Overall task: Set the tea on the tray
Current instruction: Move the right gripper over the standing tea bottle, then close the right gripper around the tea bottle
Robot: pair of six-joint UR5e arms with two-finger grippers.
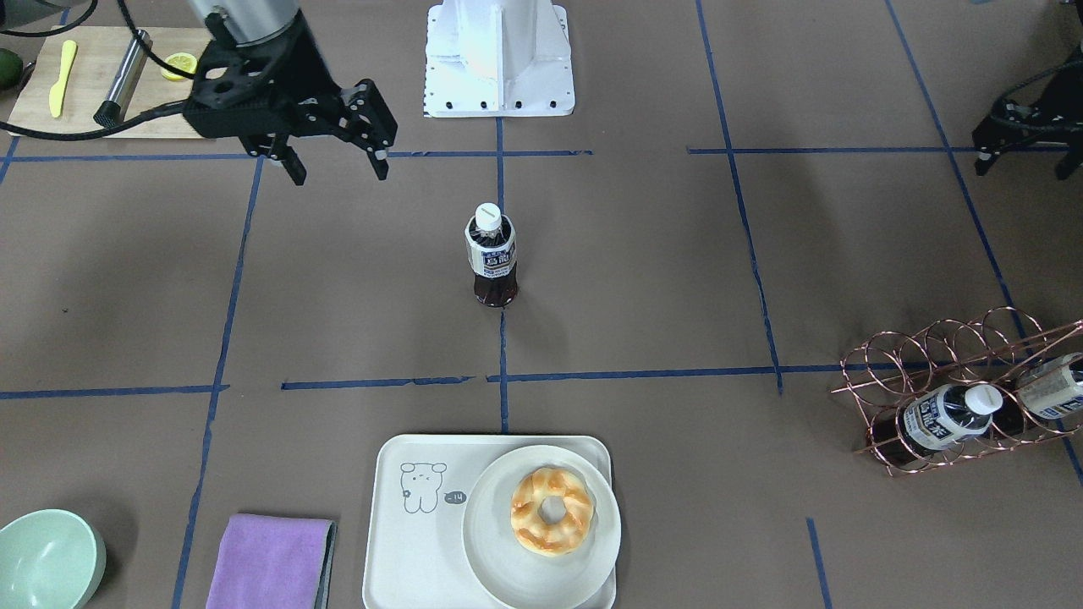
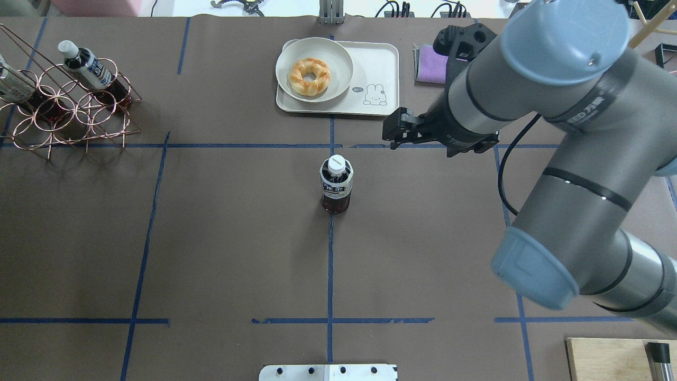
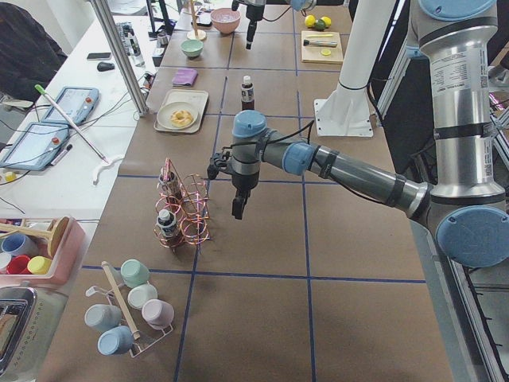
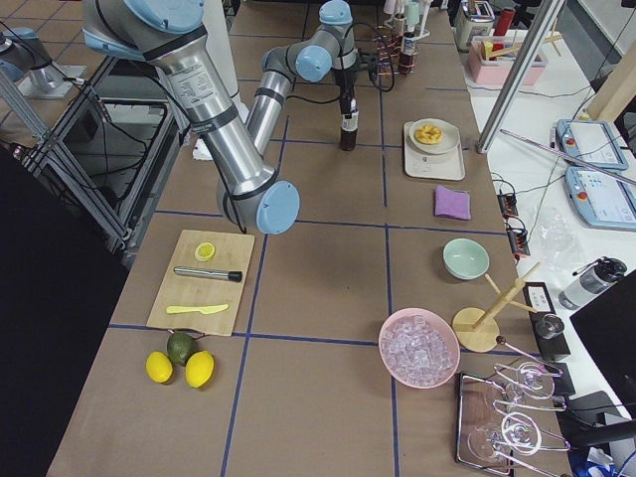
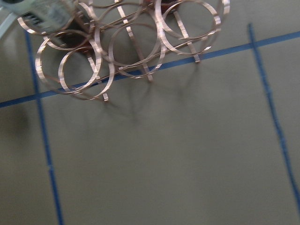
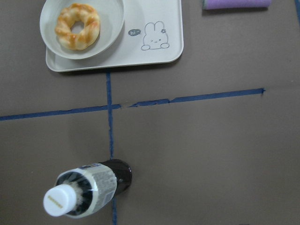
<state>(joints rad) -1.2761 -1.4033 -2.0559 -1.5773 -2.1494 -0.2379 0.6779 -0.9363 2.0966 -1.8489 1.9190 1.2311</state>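
Observation:
The tea stands upright in the middle of the table, with a white cap and dark drink; it also shows in the overhead view and the right wrist view. The cream tray with the rabbit drawing lies at the table's far edge from the robot. My right gripper is open and empty, raised above the table, beside the tea and apart from it. My left gripper is open and empty near the copper rack.
A round white plate with a doughnut fills half of the tray. The rack holds two similar bottles. A purple cloth, a green bowl and a wooden board lie at the edges.

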